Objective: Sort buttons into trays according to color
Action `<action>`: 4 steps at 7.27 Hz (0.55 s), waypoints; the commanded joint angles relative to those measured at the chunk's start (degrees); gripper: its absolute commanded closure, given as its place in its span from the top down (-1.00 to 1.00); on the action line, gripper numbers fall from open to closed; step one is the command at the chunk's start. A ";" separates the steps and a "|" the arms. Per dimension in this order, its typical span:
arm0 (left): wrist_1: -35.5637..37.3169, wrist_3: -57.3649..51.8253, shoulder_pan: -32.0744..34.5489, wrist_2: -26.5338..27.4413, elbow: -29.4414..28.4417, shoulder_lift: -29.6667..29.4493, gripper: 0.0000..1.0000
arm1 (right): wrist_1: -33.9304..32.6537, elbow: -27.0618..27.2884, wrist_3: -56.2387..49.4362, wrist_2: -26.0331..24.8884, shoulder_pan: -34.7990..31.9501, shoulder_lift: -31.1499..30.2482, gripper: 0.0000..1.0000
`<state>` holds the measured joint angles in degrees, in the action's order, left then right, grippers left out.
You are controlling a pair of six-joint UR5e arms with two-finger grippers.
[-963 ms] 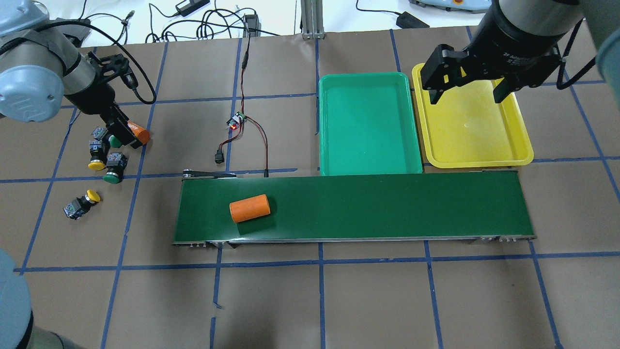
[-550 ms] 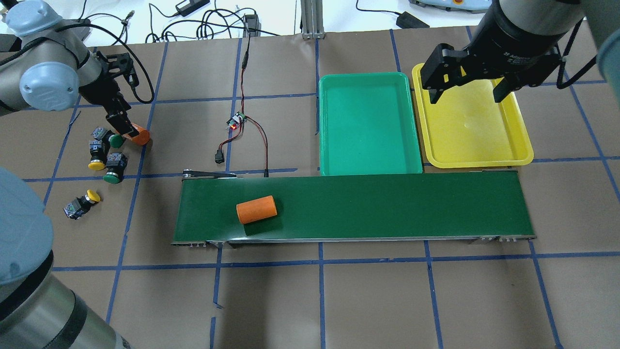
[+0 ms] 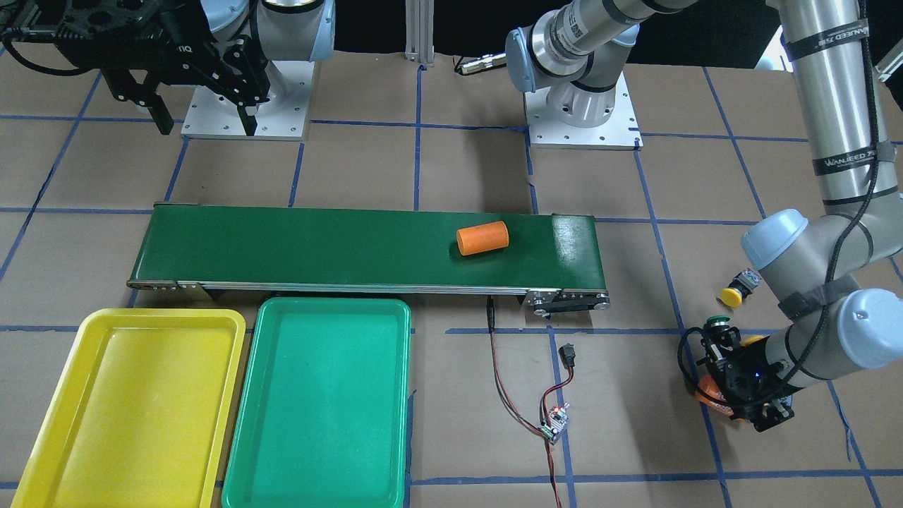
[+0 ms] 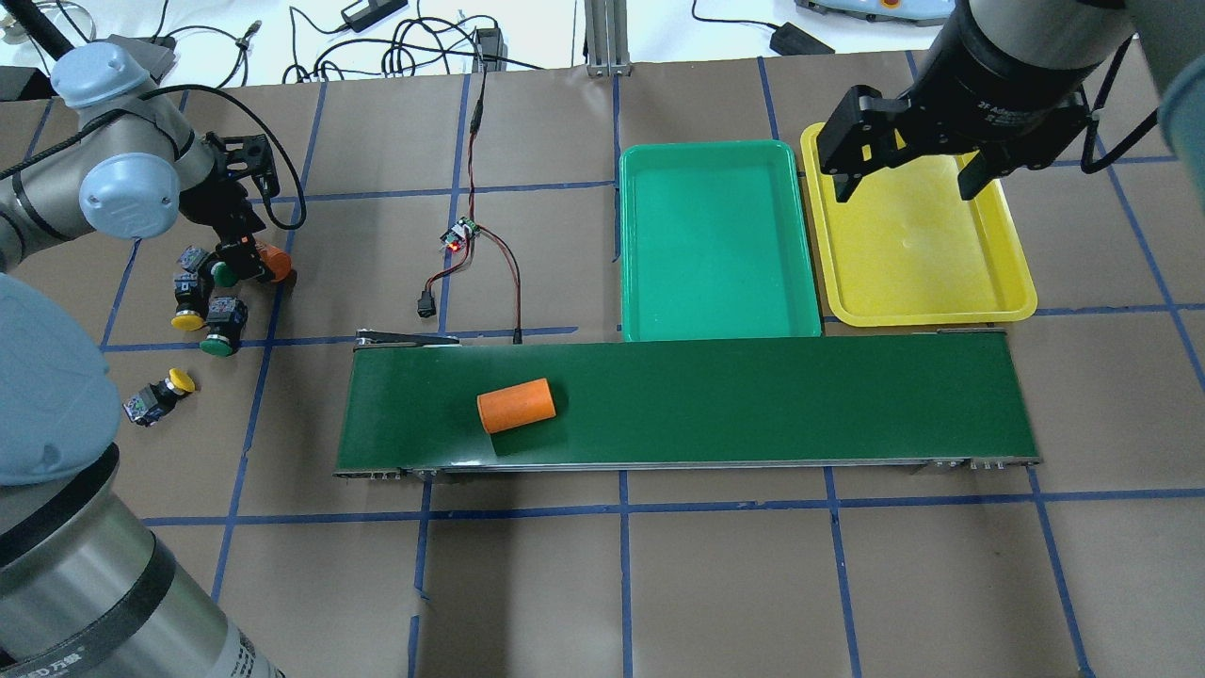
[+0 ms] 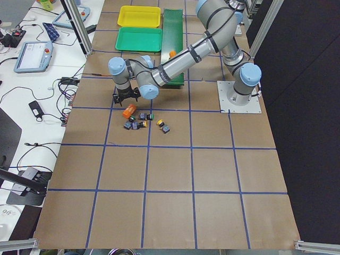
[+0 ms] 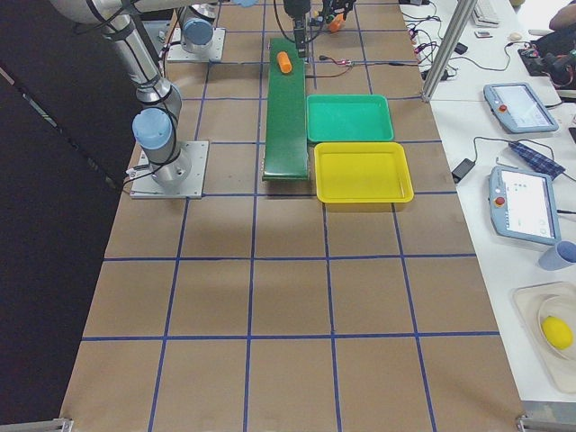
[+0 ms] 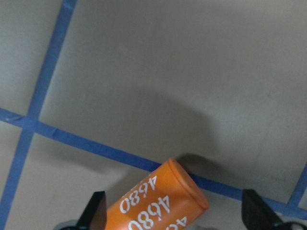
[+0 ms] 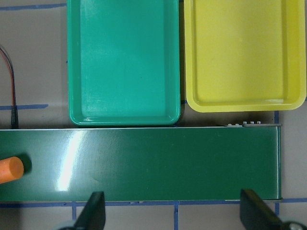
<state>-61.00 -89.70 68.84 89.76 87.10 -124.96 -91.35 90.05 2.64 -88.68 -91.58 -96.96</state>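
Note:
Four buttons lie at the table's far left: a green-capped one [image 4: 224,274], a yellow-capped one [image 4: 188,320], a green-capped one [image 4: 218,347] and a yellow-capped one [image 4: 179,382] apart from them. My left gripper [image 4: 252,262] is low beside them, open, with its fingers either side of the orange cylinder marked 4680 [image 7: 158,206]. My right gripper [image 4: 899,174] is open and empty above the yellow tray [image 4: 918,264]. The green tray [image 4: 715,245] stands beside it. Both trays hold nothing.
A second orange cylinder [image 4: 515,405] lies on the long dark-green conveyor belt [image 4: 753,395] in front of the trays. A small circuit board with red and black wires [image 4: 459,235] lies behind the belt's left end.
The orange cylinder on the belt has moved right. My left arm has swung and its wrist turned while the gripper came down to the 4680 cylinder. The right arm has not moved.

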 commanded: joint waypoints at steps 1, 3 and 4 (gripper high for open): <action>0.26 -0.38 -0.37 0.15 0.18 -0.37 1.00 | -0.05 -0.04 0.00 0.00 0.00 -0.07 1.00; 1.48 -0.74 -0.46 0.50 -0.61 -1.43 1.00 | 0.12 0.04 0.00 0.09 0.00 -0.07 1.00; 2.45 -0.83 -0.46 0.50 -0.70 -1.69 1.00 | 0.04 -0.04 0.00 0.09 0.00 0.02 1.00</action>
<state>-59.69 -90.38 68.41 90.16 86.63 -126.23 -91.31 90.06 2.64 -88.62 -91.58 -96.99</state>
